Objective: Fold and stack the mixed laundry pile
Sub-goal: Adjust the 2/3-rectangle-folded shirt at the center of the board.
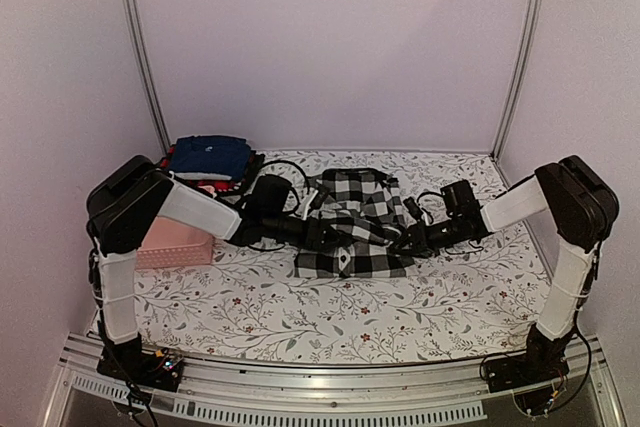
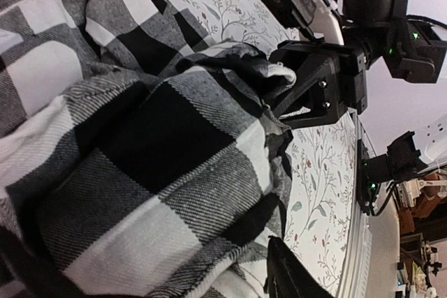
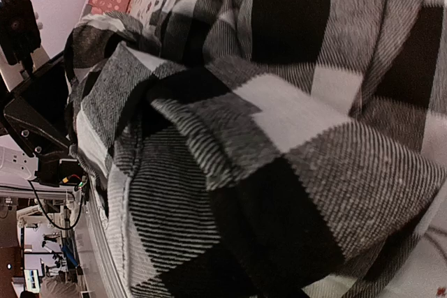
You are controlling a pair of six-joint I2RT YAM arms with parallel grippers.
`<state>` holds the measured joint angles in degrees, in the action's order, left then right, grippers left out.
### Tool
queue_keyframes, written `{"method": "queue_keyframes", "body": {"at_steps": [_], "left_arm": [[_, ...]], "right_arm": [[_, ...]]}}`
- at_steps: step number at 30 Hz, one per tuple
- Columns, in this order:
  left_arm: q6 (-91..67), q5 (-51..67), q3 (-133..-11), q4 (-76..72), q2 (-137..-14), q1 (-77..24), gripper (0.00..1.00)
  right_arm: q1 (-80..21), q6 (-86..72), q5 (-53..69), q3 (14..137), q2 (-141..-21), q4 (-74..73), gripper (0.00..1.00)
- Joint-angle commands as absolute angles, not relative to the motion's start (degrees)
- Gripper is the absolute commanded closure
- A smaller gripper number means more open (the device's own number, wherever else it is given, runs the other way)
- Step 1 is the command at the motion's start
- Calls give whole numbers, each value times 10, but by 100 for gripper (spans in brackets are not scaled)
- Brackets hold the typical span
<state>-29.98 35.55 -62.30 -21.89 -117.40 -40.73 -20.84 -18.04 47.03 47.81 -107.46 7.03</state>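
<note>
- The pink basket (image 1: 178,245) stands on the desk (image 1: 300,317) at the far left. The left arm crosses in front of it and hides its top edge.
- Behind the basket, in the back-left corner, folded garments lie stacked. The navy blue trousers (image 1: 210,155) are on top, and only a sliver of the red-and-black plaid piece (image 1: 203,187) shows beneath them. The dark cloth at the right of that stack is too small to make out.
- The left tool (image 1: 318,234) lies low at the left edge of the checked shirt (image 1: 355,217) and is sunk into the cloth. In its own wrist view two dark fingers show at the bottom of the frame. The fabric covers the rest, so neither its opening nor any grip can be told.
- The checked shirt lies bunched and rumpled on the middle of the desk, between the two tools and well apart from the stack. Its near edge is flatter than its raised, creased middle.
- The right tool (image 1: 408,242) meets the shirt's right side. In the left wrist view its fingers are at a bunched edge of the shirt, and a white tuft of cloth runs between them. Its own wrist view is filled with black-and-white fabric, and none of its fingers can be seen there.
</note>
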Motion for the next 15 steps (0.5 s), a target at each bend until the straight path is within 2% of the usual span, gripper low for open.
{"method": "queue_keyframes", "body": {"at_steps": [1,6,11,13,15], "left_arm": [[-286,354,-686,-215,-1204,-374,56],[-276,353,-774,-173,-1261,-336,56],[-261,345,-864,-127,-1311,-306,54],[-249,343,-877,-109,-1298,-300,53],[-238,328,-856,-106,-1260,-300,49]], "right_arm": [[-207,-170,465,595,-1127,78,73],[-207,-153,447,723,-1177,31,69],[-197,-133,454,859,-1280,-36,65],[-197,-125,461,869,-1296,-41,62],[-198,-130,464,833,-1254,-18,55]]}}
